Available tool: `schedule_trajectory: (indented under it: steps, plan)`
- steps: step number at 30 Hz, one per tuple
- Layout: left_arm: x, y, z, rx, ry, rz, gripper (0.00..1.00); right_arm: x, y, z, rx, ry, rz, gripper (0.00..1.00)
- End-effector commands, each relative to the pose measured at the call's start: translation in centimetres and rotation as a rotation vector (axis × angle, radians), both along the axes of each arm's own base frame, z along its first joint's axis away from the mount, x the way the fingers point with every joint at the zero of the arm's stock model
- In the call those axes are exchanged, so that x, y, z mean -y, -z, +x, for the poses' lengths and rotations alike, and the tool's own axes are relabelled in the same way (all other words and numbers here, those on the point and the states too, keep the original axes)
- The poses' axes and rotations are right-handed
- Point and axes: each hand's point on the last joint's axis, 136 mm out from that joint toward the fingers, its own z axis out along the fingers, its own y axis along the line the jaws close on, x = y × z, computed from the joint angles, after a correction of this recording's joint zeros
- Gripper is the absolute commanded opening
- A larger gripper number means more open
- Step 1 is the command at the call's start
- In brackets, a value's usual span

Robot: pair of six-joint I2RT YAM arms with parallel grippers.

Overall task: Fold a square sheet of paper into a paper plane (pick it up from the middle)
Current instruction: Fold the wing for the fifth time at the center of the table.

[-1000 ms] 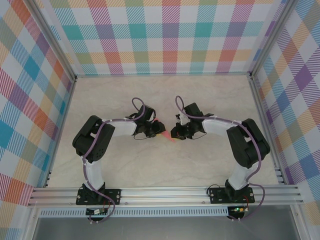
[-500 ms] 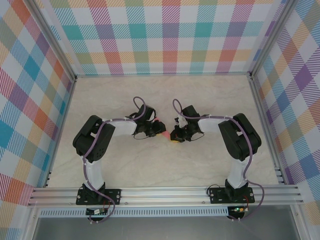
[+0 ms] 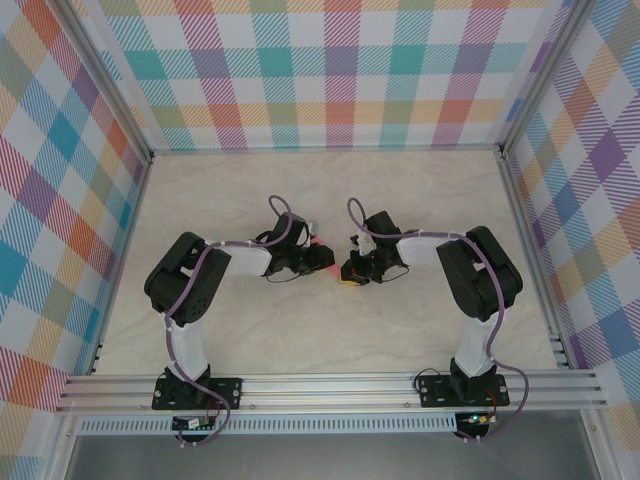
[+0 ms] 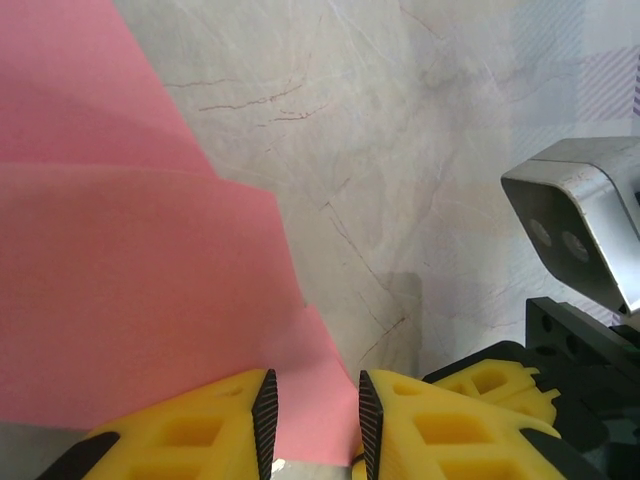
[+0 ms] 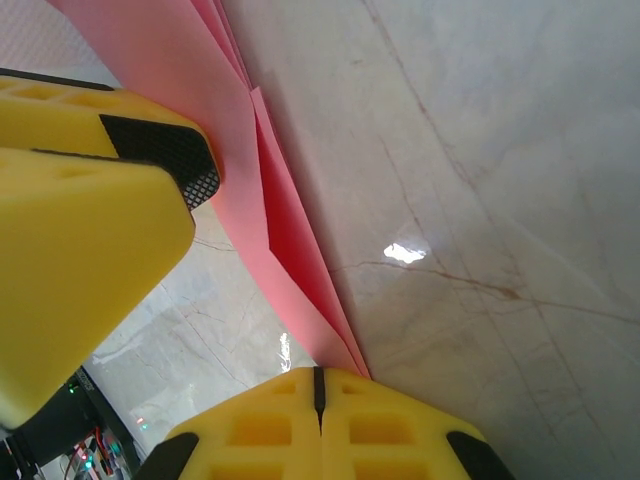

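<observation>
Both arms reach inward and meet near the middle of the marble-patterned table [image 3: 420, 200]. The pink paper [image 3: 326, 264] sits between their tips, with the left gripper [image 3: 312, 262] on its left and the right gripper [image 3: 350, 274] on its right, both close against it.

From the left wrist, the pink paper [image 4: 140, 290] covers the left half of the view in overlapping layers, one flap's straight edge crossing another. A narrowing strip of it runs down into the gap of the left gripper [image 4: 314, 388]. The yellow jaws there stand a little apart, the black pads [image 4: 266, 415] flanking the strip, and the gap looks wider than the paper is thick. Bare table [image 4: 420, 150] lies to the right of the paper's slanted edge.

From the right wrist, the right gripper [image 5: 320, 388] has its jaws pressed together, leaving only a thin seam between them. The pink paper [image 5: 285, 250] stands on edge above the table [image 5: 480, 180] as a long tapering band of several stacked layers. Its narrow lower end comes down to the closed fingertips just right of the seam, apparently pinched there. Higher up, the band lies against the black pad [image 5: 165, 150] of the left gripper [image 5: 195, 190], which sits to the paper's left.
</observation>
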Motion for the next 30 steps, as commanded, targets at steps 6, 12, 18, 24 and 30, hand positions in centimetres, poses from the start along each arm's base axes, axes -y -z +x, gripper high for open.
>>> schedule_trajectory:
  steps: [6,12,18,24,30]
  plan:
    - [-1.4,1.2,-0.2,0.033,-0.017,0.150,0.29,2.6,4.8,-2.6,-0.116,0.019,-0.174,0.04]
    - [-3.5,1.9,1.6,0.039,-0.098,0.231,0.28,3.4,5.4,-3.3,-0.137,0.023,-0.202,0.04]
    - [-5.8,2.7,3.1,0.020,-0.161,0.248,0.28,4.1,5.9,-3.9,-0.158,0.032,-0.215,0.04]
    - [-7.3,3.2,4.4,0.003,-0.187,0.242,0.28,4.4,6.3,-4.0,-0.167,0.038,-0.222,0.04]
    - [-8.4,3.3,5.4,0.003,-0.186,0.260,0.28,4.5,6.4,-4.1,-0.173,0.038,-0.225,0.04]
